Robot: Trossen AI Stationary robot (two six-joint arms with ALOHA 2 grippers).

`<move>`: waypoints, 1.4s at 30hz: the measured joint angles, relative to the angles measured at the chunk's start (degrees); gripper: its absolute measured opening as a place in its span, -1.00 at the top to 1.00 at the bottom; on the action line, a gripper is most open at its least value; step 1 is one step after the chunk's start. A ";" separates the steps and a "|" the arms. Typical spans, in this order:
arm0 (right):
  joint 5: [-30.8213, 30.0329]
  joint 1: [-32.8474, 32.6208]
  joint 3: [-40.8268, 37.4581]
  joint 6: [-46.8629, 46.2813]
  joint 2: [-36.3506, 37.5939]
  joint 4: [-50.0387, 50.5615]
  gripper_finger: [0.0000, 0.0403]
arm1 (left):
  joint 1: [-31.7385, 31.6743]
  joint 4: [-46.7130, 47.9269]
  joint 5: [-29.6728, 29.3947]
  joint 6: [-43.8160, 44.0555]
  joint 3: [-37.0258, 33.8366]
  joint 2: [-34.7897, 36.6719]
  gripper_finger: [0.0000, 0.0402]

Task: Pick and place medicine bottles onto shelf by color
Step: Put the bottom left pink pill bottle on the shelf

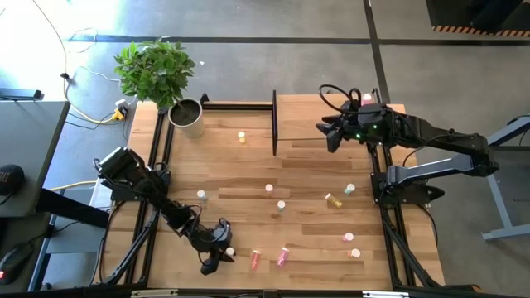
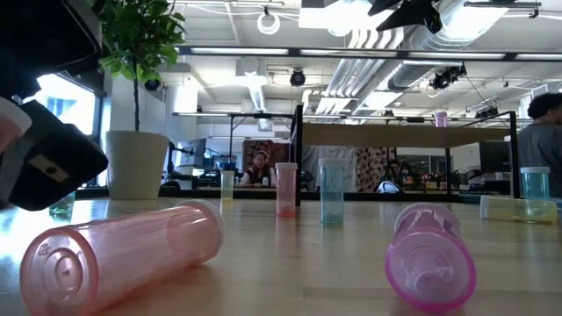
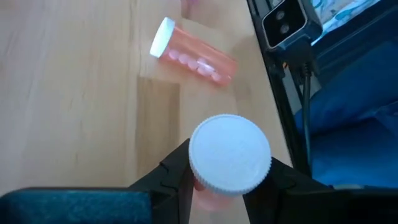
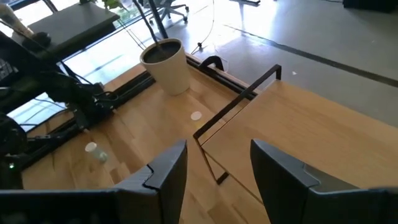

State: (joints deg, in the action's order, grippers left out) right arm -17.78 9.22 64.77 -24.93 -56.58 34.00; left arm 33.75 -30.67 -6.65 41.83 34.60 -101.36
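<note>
The left gripper [image 3: 229,186] has its two dark fingers set on either side of an upright pink bottle [image 3: 229,163], just below its white cap. The jaws look closed onto the bottle's body, though whether the grip is firm yet cannot be told from the wrist view.

Handling judgement: the bottle is a small rigid plastic cylinder, light, with smooth and probably slippery walls. The cap overhangs the body, so a hold just under the cap should keep it from sliding down. A hard squeeze is unlikely to be needed.

Position: this bottle stands far from the shelf [image 1: 331,132], at the opposite table edge and toward the left arm's side. A second pink bottle [image 3: 193,55] lies on its side just beside it, with pills visible inside. Other bottles stand or lie scattered between there and the shelf.

Left arm pose: it reaches from its base along the table edge, elbow bent, wrist pitched down so the fingers come at the bottle from above.

The right gripper [image 4: 214,168] hovers over the near edge of the shelf, jaws parted and holding nothing. That arm is stretched in from its side, level, waiting. The plant pot [image 1: 187,117] stands beside the shelf's far corner.
</note>
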 joint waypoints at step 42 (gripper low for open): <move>3.25 -26.85 0.00 -14.24 -4.16 -0.37 0.17 | -28.54 19.45 18.79 -16.55 30.31 0.00 0.53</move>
State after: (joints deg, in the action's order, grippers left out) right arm -14.53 -17.63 64.77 -39.16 -60.74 33.63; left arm 5.21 -11.22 12.14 25.28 64.91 -101.36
